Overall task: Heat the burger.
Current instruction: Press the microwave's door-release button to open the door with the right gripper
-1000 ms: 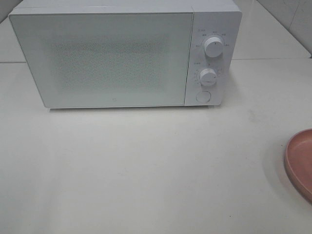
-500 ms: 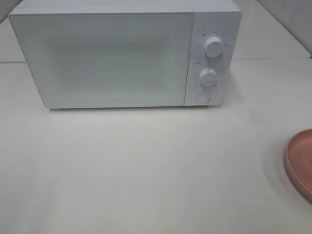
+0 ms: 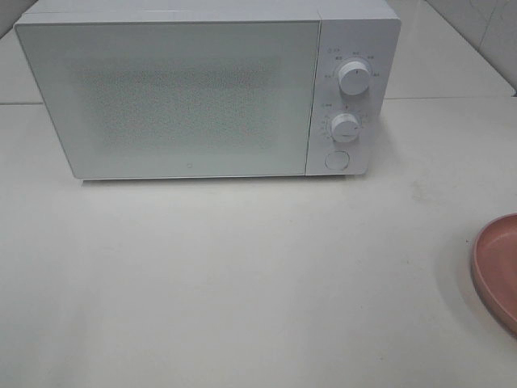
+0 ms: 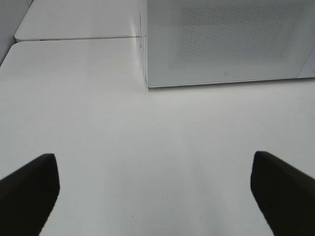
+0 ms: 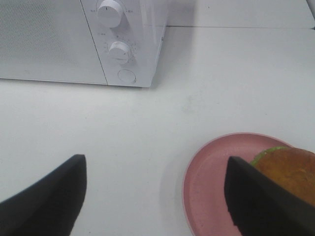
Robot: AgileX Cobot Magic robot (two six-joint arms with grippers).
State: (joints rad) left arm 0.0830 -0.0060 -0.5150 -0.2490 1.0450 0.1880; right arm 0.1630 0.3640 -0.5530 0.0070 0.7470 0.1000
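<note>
The burger (image 5: 290,169), golden-brown with a green lettuce frill, lies on a pink plate (image 5: 216,179) in the right wrist view, partly behind one dark fingertip (image 5: 266,201). My right gripper (image 5: 155,201) hovers open over the table beside the plate and holds nothing. In the high view only the plate's edge (image 3: 497,267) shows at the far right; the burger is out of frame there. My left gripper (image 4: 155,196) is open and empty above bare table, facing the white microwave (image 4: 226,44). Neither gripper shows in the high view.
The microwave (image 3: 178,97) stands at the back with its door shut. Its panel has an upper knob (image 3: 354,78), a lower knob (image 3: 344,127) and a round button (image 3: 335,160). White table (image 3: 242,275) stretches in front of it.
</note>
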